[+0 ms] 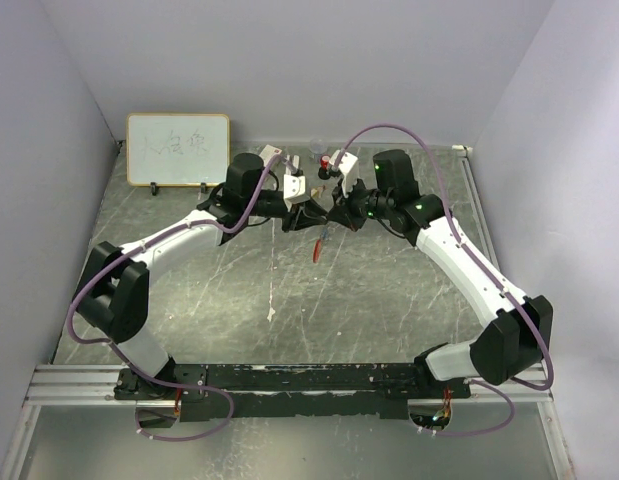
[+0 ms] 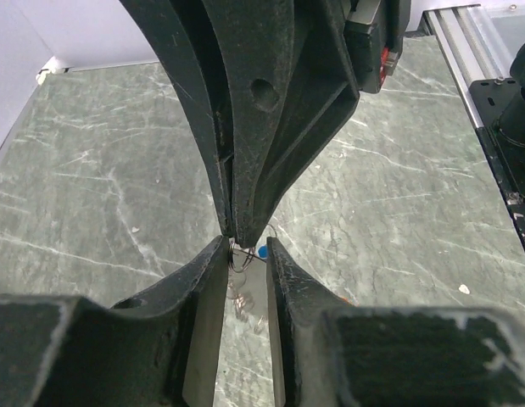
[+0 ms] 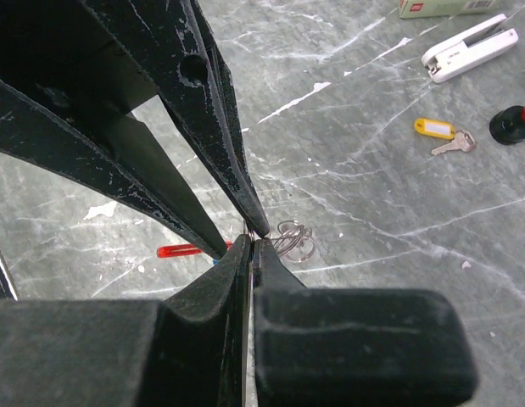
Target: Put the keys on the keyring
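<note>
Both grippers meet above the table's far middle. In the left wrist view my left gripper [image 2: 245,253] has its jaws a narrow gap apart, with the keyring's wire loops [image 2: 237,257] spanning that gap. The blue key head [image 2: 261,252] shows beside its right finger. My right gripper [image 3: 254,242] is shut tight on a thin metal piece at the ring; the blue key seems to be in it. The keyring's red tag [image 3: 181,250] hangs below and also shows in the top view [image 1: 317,247]. Silvery loops [image 3: 294,240] show beside the tips. The tan-gold key is not visible.
A key with a yellow tag [image 3: 444,134], a white stapler [image 3: 470,47] and a red-and-black cylinder [image 3: 516,123] lie on the marble table beyond the grippers. A whiteboard [image 1: 178,149] stands at the back left. An aluminium rail [image 1: 79,385] runs along the near edge.
</note>
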`<state>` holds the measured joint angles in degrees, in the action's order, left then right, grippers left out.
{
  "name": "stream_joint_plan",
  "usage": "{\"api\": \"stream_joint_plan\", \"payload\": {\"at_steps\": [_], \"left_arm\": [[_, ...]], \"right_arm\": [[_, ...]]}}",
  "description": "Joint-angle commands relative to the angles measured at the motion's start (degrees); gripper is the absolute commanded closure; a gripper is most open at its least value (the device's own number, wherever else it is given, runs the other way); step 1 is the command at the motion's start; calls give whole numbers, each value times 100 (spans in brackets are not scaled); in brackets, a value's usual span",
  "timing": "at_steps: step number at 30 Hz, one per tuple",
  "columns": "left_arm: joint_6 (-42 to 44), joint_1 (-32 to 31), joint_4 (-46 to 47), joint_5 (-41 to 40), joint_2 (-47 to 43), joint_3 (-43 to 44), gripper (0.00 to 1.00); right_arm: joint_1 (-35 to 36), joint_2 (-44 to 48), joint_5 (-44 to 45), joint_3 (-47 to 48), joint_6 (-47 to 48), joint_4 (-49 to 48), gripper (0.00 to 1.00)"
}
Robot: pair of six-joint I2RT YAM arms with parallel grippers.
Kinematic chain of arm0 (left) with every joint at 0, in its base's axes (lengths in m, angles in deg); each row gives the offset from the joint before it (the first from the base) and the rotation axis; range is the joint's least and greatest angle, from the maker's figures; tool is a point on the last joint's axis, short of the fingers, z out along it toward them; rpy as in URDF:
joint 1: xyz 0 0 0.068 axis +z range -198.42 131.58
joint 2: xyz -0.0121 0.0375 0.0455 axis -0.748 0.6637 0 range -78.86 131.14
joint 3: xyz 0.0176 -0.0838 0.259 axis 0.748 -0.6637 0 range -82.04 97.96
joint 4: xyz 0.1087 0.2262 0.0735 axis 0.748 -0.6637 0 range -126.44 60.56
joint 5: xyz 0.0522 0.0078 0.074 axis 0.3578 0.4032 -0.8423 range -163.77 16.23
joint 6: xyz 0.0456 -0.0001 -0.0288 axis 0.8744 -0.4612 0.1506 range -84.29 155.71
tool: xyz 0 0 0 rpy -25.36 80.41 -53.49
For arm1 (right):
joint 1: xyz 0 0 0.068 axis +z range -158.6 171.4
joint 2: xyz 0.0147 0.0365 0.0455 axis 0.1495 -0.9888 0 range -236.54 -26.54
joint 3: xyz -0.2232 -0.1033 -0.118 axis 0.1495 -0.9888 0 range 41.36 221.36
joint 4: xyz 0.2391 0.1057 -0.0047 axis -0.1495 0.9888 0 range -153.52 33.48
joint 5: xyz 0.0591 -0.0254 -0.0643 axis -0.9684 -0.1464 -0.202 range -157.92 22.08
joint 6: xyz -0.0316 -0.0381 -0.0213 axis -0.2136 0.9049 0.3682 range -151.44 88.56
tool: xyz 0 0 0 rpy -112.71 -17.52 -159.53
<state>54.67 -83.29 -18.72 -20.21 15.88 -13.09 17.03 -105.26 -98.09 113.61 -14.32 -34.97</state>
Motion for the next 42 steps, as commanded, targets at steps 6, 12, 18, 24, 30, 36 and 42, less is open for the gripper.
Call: {"api": "stream_joint_plan", "payload": {"at_steps": [6,12,18,24,30,36,42], "left_arm": [[104,-89,-71,353,1,202,73],[154,-85,-202,305,61,240,79],[143,-87,-215,276,107,242,77],[108,-88,-160,247,115,208,66],[76,-89,-135,184,145,207,68],[107,-90,-226,193,213,271,78],[99,-89,-280,221,273,336,93]], "right_arm": [[24,62,5,167,2,-266,100],[29,134,36,136,-14,-298,100],[22,196,55,116,-21,-320,100],[30,212,43,114,-16,-322,100],[21,251,37,96,-29,-349,100],[28,325,30,73,-34,-370,100],[29,348,37,61,-34,-372,100]]}}
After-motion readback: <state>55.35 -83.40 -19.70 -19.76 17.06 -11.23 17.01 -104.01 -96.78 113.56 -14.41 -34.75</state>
